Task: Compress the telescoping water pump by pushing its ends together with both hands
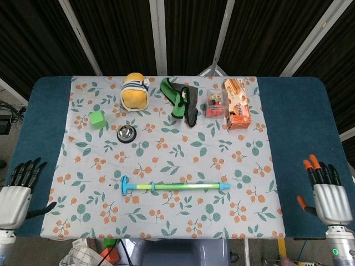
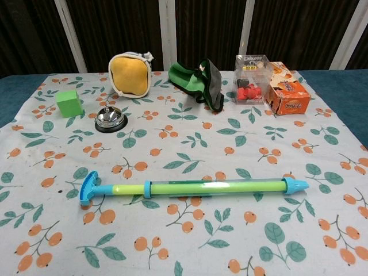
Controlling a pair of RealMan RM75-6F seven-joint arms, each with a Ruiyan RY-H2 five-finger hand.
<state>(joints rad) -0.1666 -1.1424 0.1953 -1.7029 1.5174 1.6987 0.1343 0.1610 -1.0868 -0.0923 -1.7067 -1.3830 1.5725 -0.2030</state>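
A table (image 1: 294, 127) topped in dark teal carries a white cloth (image 1: 166, 149) printed with orange berries and green leaves. Behind it hangs a dark, pleated curtain (image 1: 188, 33), crossed by slanting pale metal bars (image 1: 158, 36). Grey floor (image 1: 8, 141) with cables shows at the left edge. Light is even.

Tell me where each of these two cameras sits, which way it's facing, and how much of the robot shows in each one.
Head view: high above the near table edge, looking almost straight down; the left robot hand and right robot hand show at the bottom corners, open.
Chest view: low at the near edge, facing across the table toward the dark curtain; no robot body shows.
Shared: the water pump, bell and green cube.
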